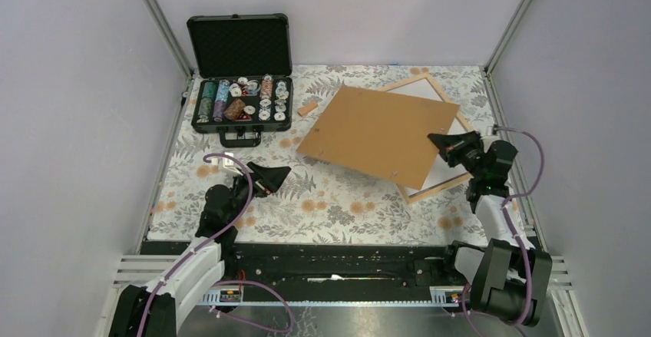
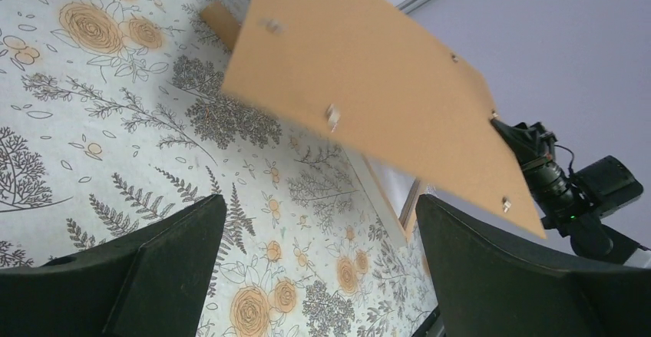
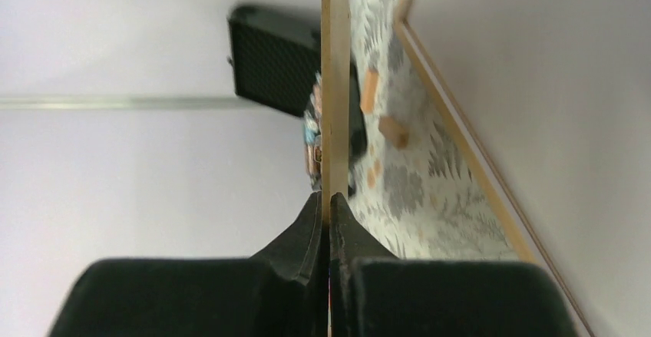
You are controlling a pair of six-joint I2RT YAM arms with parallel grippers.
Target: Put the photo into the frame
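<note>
From our right tool [image 1: 444,142], the board [image 1: 380,133] stretches away to the left and hangs tilted above the frame [image 1: 430,192]. The frame lies on the tabletop [image 1: 322,199], beneath and just behind that tool. Far to its left, at the back, we find the case [image 1: 242,84], with a small block [image 1: 308,109] between case and board. Our left tool [image 1: 278,174] sits well apart, at the front left.

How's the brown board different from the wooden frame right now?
The brown board is a solid sheet; the frame is thin pale strips around a white middle. The board is raised and tilted, its edge clamped by the right gripper; the frame lies flat on the table. Both are similar-sized rectangles.
</note>
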